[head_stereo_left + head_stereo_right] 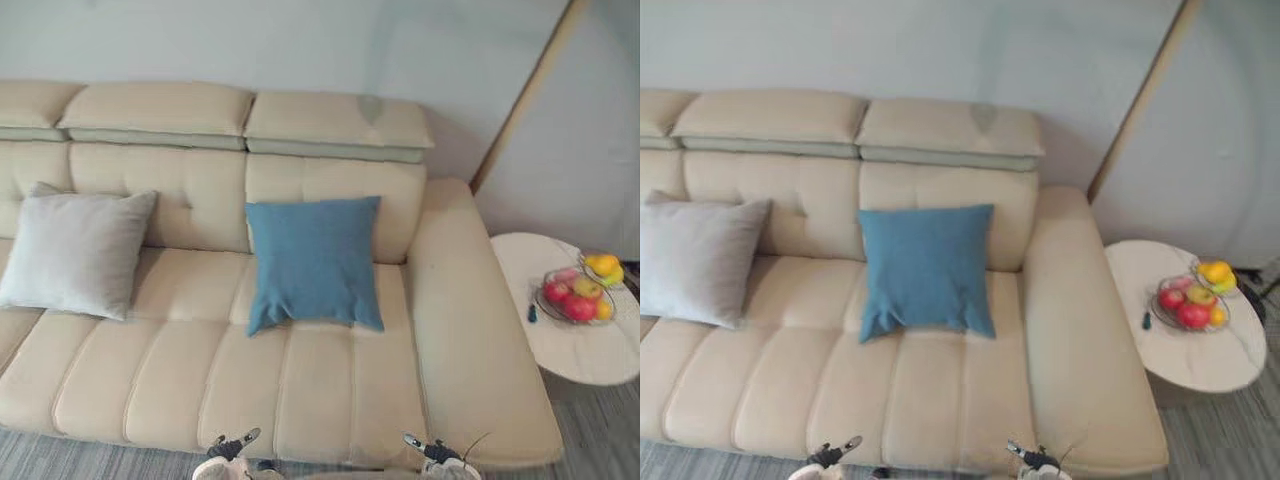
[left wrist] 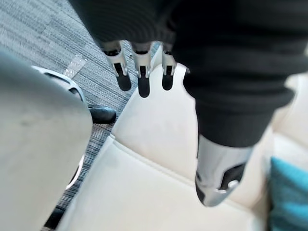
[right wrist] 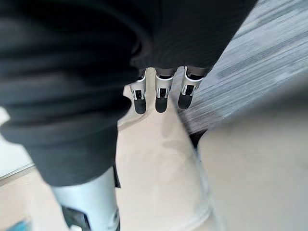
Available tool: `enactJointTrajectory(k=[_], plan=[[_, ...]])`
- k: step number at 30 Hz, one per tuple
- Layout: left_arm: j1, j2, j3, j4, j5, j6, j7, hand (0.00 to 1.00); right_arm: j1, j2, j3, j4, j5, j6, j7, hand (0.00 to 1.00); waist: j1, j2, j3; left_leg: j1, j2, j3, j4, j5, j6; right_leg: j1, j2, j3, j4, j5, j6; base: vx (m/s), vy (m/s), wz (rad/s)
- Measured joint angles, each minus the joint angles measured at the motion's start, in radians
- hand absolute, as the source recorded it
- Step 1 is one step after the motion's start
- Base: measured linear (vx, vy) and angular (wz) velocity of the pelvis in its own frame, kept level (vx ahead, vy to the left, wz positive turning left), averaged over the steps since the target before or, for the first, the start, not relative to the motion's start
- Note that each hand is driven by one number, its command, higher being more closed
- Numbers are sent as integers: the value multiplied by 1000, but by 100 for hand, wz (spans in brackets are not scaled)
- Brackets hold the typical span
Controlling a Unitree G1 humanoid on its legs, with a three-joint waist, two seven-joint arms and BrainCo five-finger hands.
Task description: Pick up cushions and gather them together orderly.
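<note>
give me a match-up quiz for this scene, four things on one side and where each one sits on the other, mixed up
Things:
1. blue square fabric cushion
2. light grey square fabric cushion
3. wire bowl of red and yellow fruit
4. round white side table

Places:
A. on the floor beside the right armrest of the cream padded sofa
B. propped against the backrest, further left on the sofa
C. on top of the side table
D. propped against the backrest, on the seat next to the right armrest

Pairs: 1-D, 2-B, 3-C, 4-A
</note>
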Motion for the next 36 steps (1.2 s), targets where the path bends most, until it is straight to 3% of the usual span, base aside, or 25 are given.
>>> enactJointTrajectory(k=[1, 2, 3, 4, 6, 7, 9, 10, 11, 14, 16, 18, 21, 22, 23, 24, 25, 27, 28, 31, 36], plan=[[-4, 0, 4, 0, 1, 0, 5, 0, -2, 11, 3, -10, 0, -1, 0, 0, 2, 1, 0, -7, 10, 14, 4, -1, 6, -19, 10, -10, 7, 22, -8, -90, -26, -64], [-7, -9, 29, -2, 2, 1, 10, 0, -27, 10, -1, -19, -5, -2, -2, 0, 5, 17, 7, -30, 49, 34, 26, 5, 7, -58, 16, -45, 93, 4, -27, -68, -54, -33], [-16, -12, 37, -8, 1, 1, 10, 0, -18, 15, 4, -37, -10, -2, -2, 0, 0, 9, 11, -32, 52, 32, 54, 5, 9, -105, -30, -97, 383, -100, -40, -18, -73, 1], [-14, -8, 35, -28, 1, -1, 10, 0, -3, 23, 18, -37, -28, -3, -4, 0, 0, -15, 2, -38, 49, 27, 98, -1, 17, -93, -74, -100, 527, -127, -6, 20, -110, 33], [-13, -4, 34, -45, -4, -2, 10, 0, 4, 32, 34, -33, -39, -3, -3, 0, 3, -39, -4, -61, 48, 17, 153, -8, 29, -57, -105, -95, 574, -122, 5, 6, -164, 33], [-15, 0, 40, -52, -9, -3, 10, 0, -2, 39, 38, -26, -39, -3, -1, 0, 4, -54, -8, -94, 48, 13, 211, -13, 30, -37, -101, -93, 532, -136, 47, -43, -164, 4], [-12, -19, 47, -58, -24, -2, 10, 0, -35, 24, 39, -35, -39, -5, 0, 0, 15, -11, -3, -127, 90, 22, 265, -11, 33, 15, -50, -88, 411, -144, 55, -113, -160, -15], [-10, -34, 34, -58, -26, -2, 11, 0, -61, 13, 43, -35, -39, -6, -5, 0, 19, 15, 4, -150, 109, 31, 272, -11, 33, 53, -34, -97, 304, -193, 44, -168, -156, -17], [-14, -34, 27, -58, -26, -3, 12, 0, -65, 11, 45, -35, -39, -7, -7, 0, 19, 21, 9, -170, 108, 36, 285, -13, 29, 53, -30, -104, 277, -205, 31, -173, -148, -19], [-36, -30, -32, -56, -26, -2, 12, 0, -104, -10, 58, -34, -39, -7, -18, 0, 8, 68, 63, -223, 126, -3, 294, 2, -3, 98, 2, -146, 138, -218, 9, -232, -121, 14], [-30, -37, -46, -57, -25, -2, 11, 0, -79, -25, 55, -32, -39, -4, -25, 0, 3, 84, 77, -205, 116, -54, 255, 46, -14, 111, 7, -172, 141, -214, 0, -303, -97, 41], [-18, -38, -43, -68, -24, -3, 11, 0, -54, -25, 54, -31, -39, -3, -29, 0, 4, 76, 76, -198, 106, -104, 241, 59, -14, 111, -8, -188, 141, -212, -11, -187, -3, 7], [5, -47, 9, -86, -25, -3, 11, 0, -49, -24, 49, -32, -40, -3, -35, 0, 8, 67, 75, -219, 74, -200, 470, -126, 5, 75, -40, -121, 153, -196, -16, -124, 124, -49], [10, -48, 11, -84, -26, -2, 11, 0, -46, -22, 50, -34, -40, -3, -35, 0, 8, 68, 72, -215, 69, -213, 490, -155, 7, 68, -41, -106, 154, -191, -15, -126, 240, -80], [27, -61, 37, -84, -32, -2, 10, 0, -39, -19, 58, -42, -41, -4, -33, 0, 7, 75, 66, -203, 65, -232, 480, -221, -13, 46, -30, -69, 154, -179, 1, -123, 249, -73], [35, -55, 59, -86, -36, -3, 10, 0, -31, -12, 58, -43, -41, -3, -34, 0, 8, 62, 49, -204, 53, -205, 469, -237, -8, 34, -35, -39, 138, -167, 3, -122, 249, -67], [40, -51, 66, -85, -36, -3, 11, 0, -24, -5, 58, -43, -41, -3, -34, 0, 8, 53, 39, -205, 44, -196, 457, -237, -8, 28, -41, -30, 124, -156, 3, -69, 255, -49], [59, -36, 86, -84, -36, -3, 12, 0, -3, 25, 60, -44, -41, -4, -33, 0, 8, 11, 1, -187, 7, -169, 404, -237, -8, 19, -59, -12, 96, -117, -6, -3, 188, -40], [62, -34, 86, -83, -37, -3, 12, 0, 0, 27, 65, -44, -41, -4, -32, 0, 8, 5, -2, -184, 0, -164, 392, -237, -8, 23, -59, -12, 92, -113, -8, 4, 103, -29], [66, -36, 85, -64, -35, -2, 12, 0, 13, 24, 77, -44, -46, -6, -29, 0, 3, 12, -24, -132, -36, -160, 320, -236, -8, 51, -69, -10, 50, -95, -7, 56, 74, -13], [64, -54, 85, -33, -32, 1, 10, 0, 24, 18, 76, -32, -78, -5, -25, 0, 3, 40, -64, -89, -30, -158, 284, -190, 18, 68, -40, -6, 22, -85, 12, 189, -22, -20]])
